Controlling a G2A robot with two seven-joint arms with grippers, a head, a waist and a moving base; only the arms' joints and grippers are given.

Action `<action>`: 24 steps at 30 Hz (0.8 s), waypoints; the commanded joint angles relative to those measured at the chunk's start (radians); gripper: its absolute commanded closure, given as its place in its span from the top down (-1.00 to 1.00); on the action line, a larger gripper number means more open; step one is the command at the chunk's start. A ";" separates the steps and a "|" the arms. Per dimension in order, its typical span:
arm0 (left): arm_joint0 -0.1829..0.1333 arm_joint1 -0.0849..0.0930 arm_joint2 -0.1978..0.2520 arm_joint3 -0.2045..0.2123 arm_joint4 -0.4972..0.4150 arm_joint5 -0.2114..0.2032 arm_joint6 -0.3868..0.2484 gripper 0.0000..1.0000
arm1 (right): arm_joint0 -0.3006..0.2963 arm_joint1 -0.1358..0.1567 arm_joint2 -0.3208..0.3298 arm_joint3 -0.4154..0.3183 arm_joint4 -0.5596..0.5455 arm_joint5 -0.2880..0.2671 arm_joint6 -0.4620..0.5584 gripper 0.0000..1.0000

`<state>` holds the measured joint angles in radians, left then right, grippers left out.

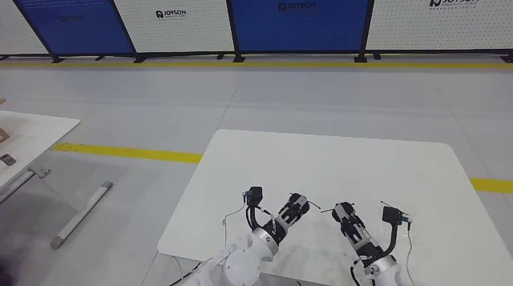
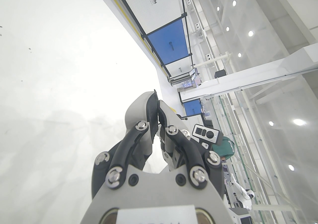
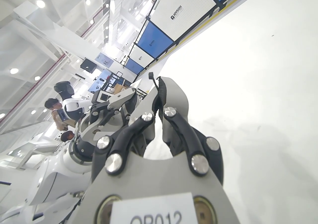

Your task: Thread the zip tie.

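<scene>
One zip tie (image 3: 151, 76) pinched in right tool (image 3: 159, 84), head toward left tool (image 2: 158, 101) | left tool closed

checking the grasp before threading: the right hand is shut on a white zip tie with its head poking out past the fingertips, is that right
Not quite. The zip tie is black, not white. The right wrist view shows it. The rest holds: the right hand is shut on it, with the tie's head poking out past the fingertips.

The left pincer (image 2: 157, 108) and right pincer (image 3: 159, 91) have grey fingers (image 2: 134, 112) with black pads (image 2: 152, 111). Black links (image 2: 124, 144) carry silver screws (image 2: 113, 177).
</scene>
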<state>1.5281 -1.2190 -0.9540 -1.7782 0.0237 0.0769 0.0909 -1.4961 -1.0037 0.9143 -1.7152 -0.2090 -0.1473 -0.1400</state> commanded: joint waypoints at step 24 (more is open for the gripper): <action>0.000 0.000 0.000 0.000 0.000 0.000 0.000 -1.00 | 0.013 -0.028 0.029 0.036 0.047 -0.050 0.051 -1.00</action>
<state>1.5281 -1.2190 -0.9540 -1.7782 0.0237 0.0769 0.0909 -1.4834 -1.0318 0.9434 -1.6788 -0.1622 -0.1970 -0.0890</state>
